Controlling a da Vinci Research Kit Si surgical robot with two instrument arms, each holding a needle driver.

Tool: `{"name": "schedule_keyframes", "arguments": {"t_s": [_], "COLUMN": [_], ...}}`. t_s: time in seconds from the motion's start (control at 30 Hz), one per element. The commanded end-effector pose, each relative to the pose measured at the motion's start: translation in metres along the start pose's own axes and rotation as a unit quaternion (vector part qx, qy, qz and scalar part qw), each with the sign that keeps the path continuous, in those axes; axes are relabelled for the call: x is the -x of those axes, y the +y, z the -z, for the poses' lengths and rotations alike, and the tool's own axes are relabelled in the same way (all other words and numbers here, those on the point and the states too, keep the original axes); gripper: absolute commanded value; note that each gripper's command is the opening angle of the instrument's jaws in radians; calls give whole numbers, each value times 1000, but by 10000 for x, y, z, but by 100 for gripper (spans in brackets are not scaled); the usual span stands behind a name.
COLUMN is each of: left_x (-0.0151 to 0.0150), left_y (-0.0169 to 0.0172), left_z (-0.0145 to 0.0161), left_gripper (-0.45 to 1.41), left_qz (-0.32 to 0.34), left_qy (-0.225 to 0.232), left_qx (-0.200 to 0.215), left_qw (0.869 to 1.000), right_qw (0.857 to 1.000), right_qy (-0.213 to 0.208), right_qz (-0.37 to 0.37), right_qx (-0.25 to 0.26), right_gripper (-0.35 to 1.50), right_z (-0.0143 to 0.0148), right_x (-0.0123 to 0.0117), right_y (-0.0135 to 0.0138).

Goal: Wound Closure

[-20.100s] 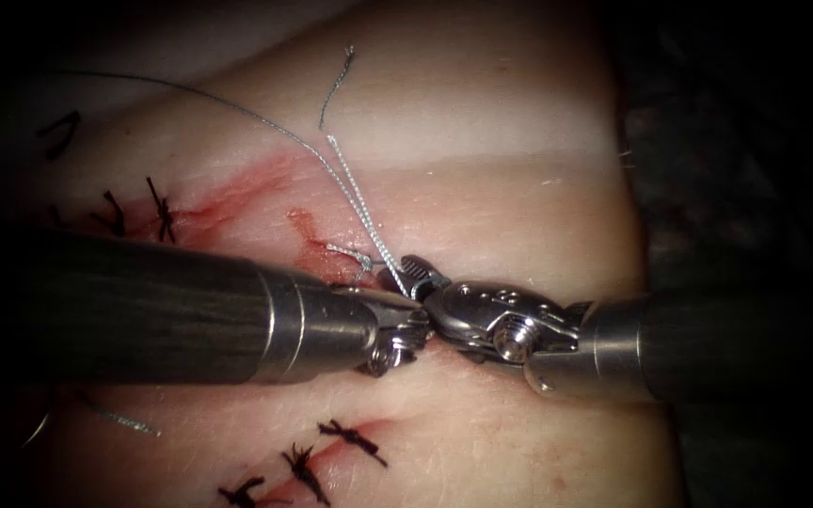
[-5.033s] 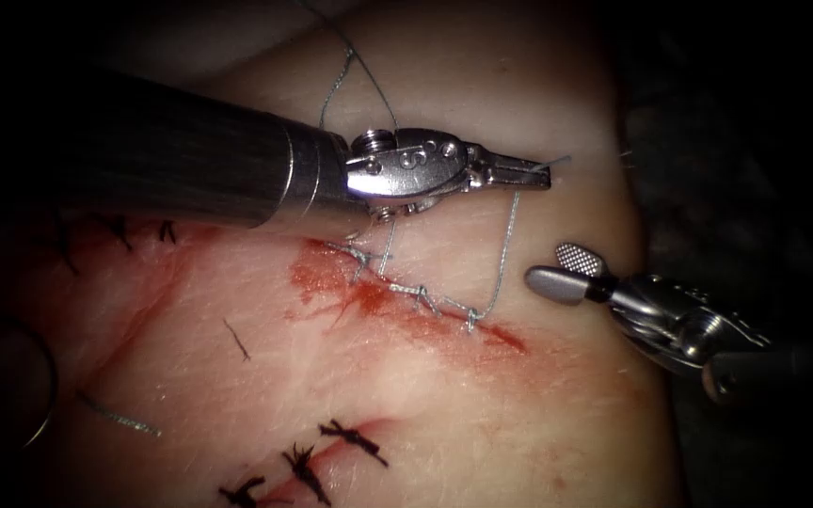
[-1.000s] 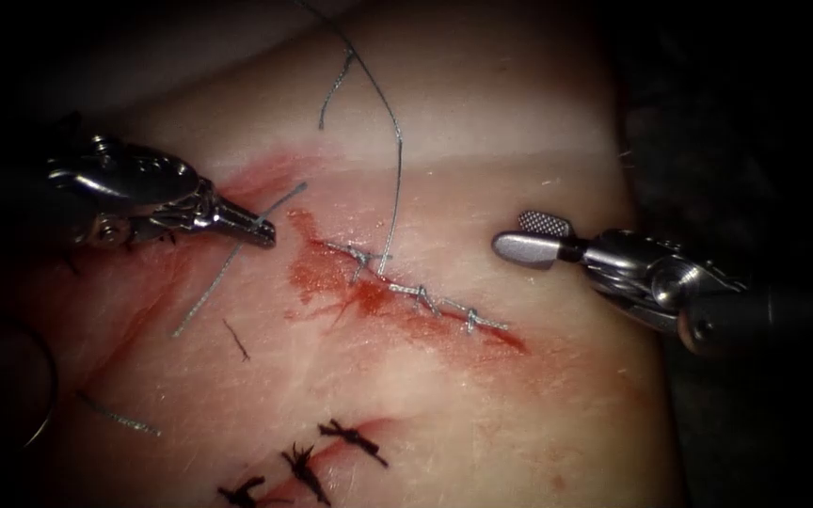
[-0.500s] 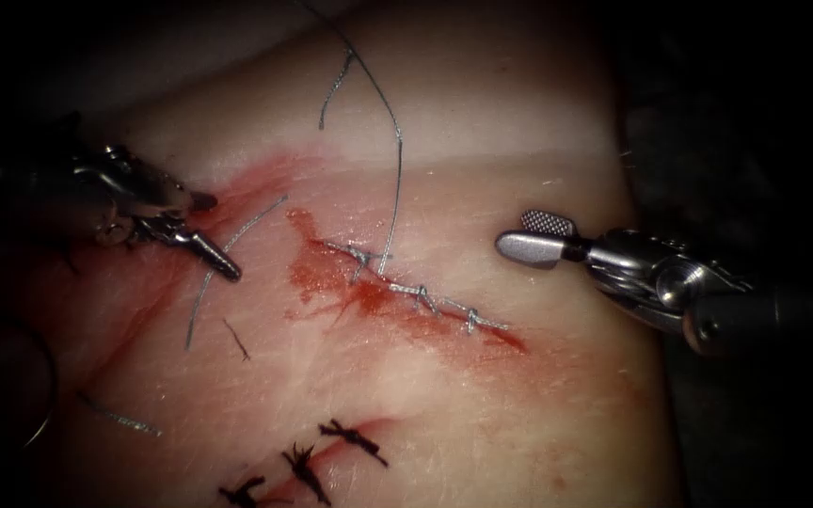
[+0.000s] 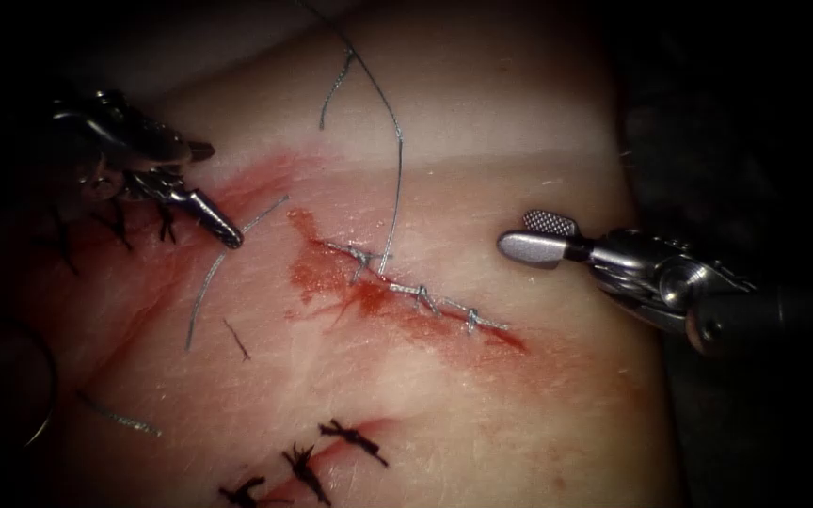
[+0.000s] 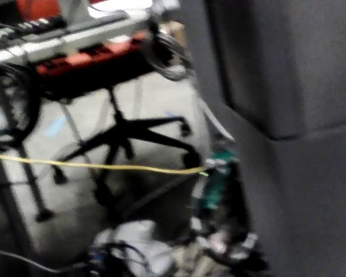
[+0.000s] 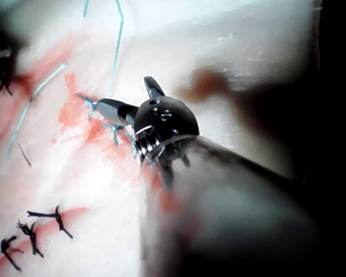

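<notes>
The cut [image 5: 406, 296] runs slanting across the tissue [image 5: 482, 113], closed with grey stitches and wet with red fluid. Grey thread [image 5: 395, 179] rises from its left stitches toward the top. My left tool [image 5: 218, 195] hovers left of the cut, open, holding nothing. Just below its lower jaw a loose cut piece of thread [image 5: 207, 282] lies on the tissue. My right tool [image 5: 531, 235] stands right of the cut, open and empty; its jaws [image 7: 130, 96] gape clear of the stitches [image 7: 112, 131]. A dim curved arc, apparently the needle [image 5: 49, 395], lies at the far left, outside the tissue's stitches and free of both tools.
Black older stitches sit at the bottom [image 5: 350, 437] and under the left tool [image 5: 115, 226]. A short grey thread end [image 5: 119, 416] and a small dark scrap [image 5: 235, 341] lie left of the cut. A thread tail [image 5: 333, 92] curls near the top.
The left tool was shut on the cut piece of thread; it has opened and let it drop onto the tissue, then lifted slightly. The right tool has barely moved.
</notes>
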Motion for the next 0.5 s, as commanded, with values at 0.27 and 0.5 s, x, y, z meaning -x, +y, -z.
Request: {"name": "schedule_keyframes", "arguments": {"t_s": [0.27, 0.5], "left_x": [-39, -53], "left_y": [28, 42], "left_z": [27, -9], "left_gripper": [84, 98], "left_qz": [-94, -154], "left_qy": [191, 222], "left_qx": [73, 118], "left_qw": [974, 955], "right_qw": [1000, 1000], "right_qy": [1, 7], "right_qz": [9, 14], "right_qx": [0, -7], "right_gripper": [143, 145], "right_z": [-5, -2], "right_x": [-4, -9], "right_y": [1, 0]}}
